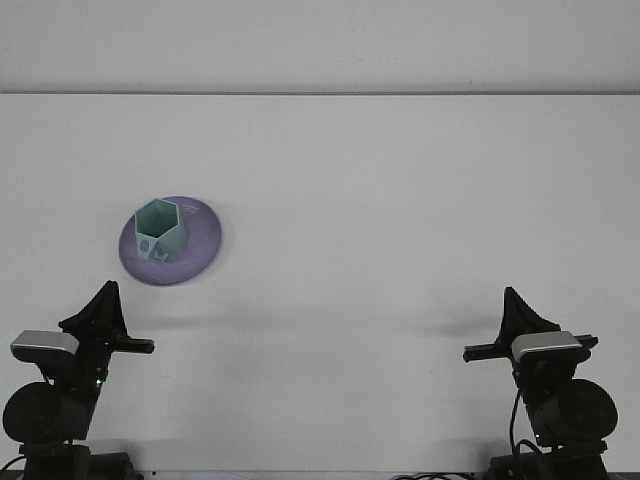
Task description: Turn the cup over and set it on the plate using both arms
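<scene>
Hexagonal teal cup [160, 229] upright on round purple plate [203, 240]; grippers' finger states seemingly indiscernible.

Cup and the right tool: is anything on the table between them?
No. In the front view, only bare white table lies between the cup and the right tool.

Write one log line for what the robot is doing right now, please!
cup: upright on plate | left gripper: empty, near edge | right gripper: empty, near edge | stage: placed
</scene>
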